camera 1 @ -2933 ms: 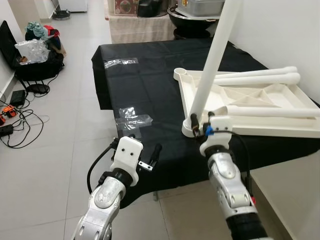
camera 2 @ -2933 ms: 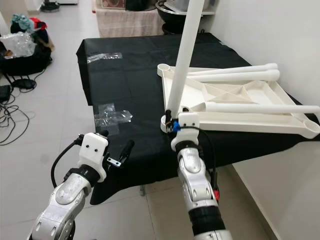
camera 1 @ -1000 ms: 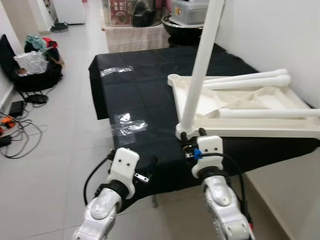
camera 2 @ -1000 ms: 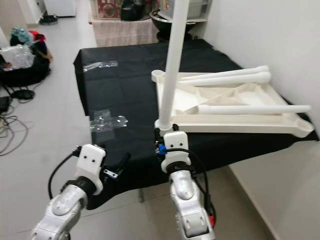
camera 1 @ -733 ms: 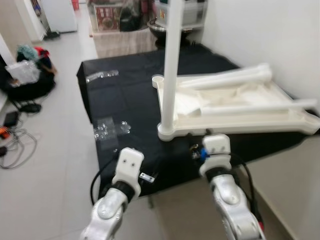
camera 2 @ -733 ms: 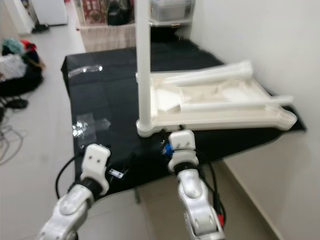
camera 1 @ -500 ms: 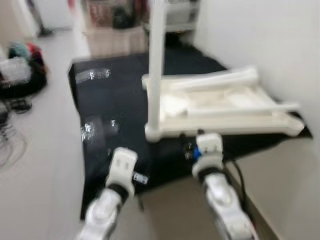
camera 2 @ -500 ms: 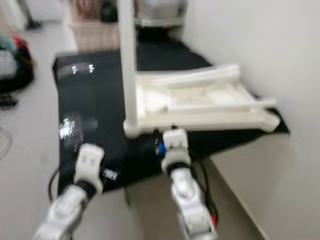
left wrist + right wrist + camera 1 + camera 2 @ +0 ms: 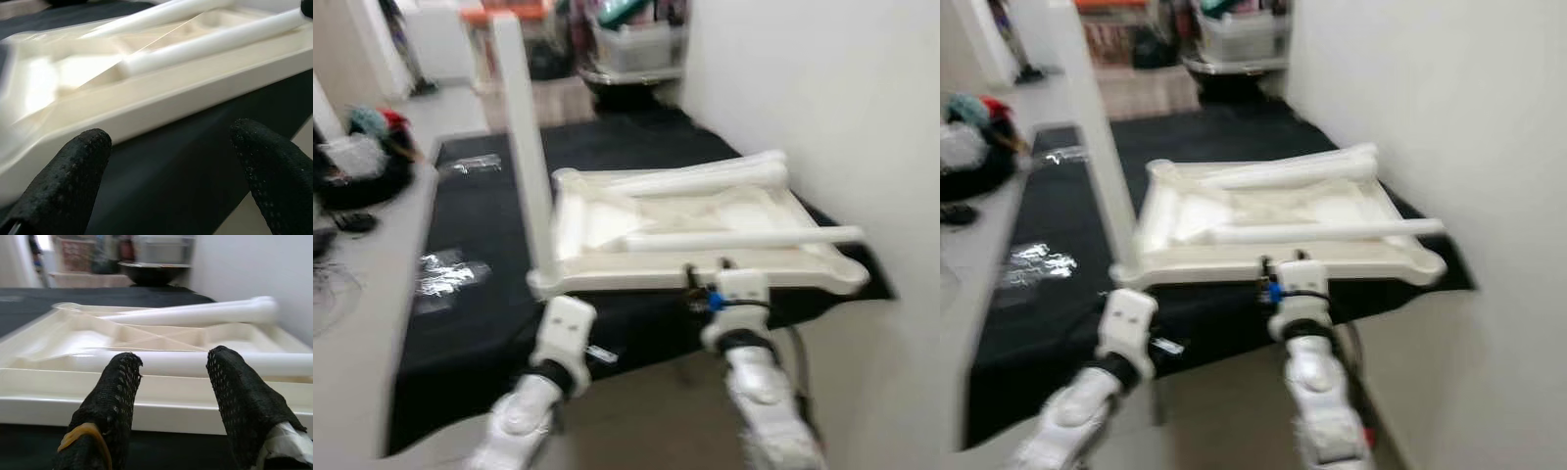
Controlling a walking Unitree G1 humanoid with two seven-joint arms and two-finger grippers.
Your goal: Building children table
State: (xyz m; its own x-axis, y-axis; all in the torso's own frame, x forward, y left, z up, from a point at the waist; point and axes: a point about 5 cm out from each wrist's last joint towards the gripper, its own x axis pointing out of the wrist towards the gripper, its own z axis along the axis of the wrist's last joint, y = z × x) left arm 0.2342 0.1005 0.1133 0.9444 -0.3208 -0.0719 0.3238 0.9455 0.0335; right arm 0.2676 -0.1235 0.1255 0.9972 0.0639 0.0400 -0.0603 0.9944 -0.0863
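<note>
Right wrist view: right gripper [image 9: 168, 396] spread, empty, loose leg [image 9: 161, 363] crosswise just ahead, nearer than left gripper [image 9: 171, 166], also spread, empty.

Both eye views are motion-blurred, smearing the clutter [image 9: 362, 147] on the floor

black cloth [image 9: 489, 211], white tabletop [image 9: 705, 220], plastic wrap [image 9: 445, 269]

Silver arms w/ white wrist blocks, textured black claw fingers [image 9: 115, 406].
</note>
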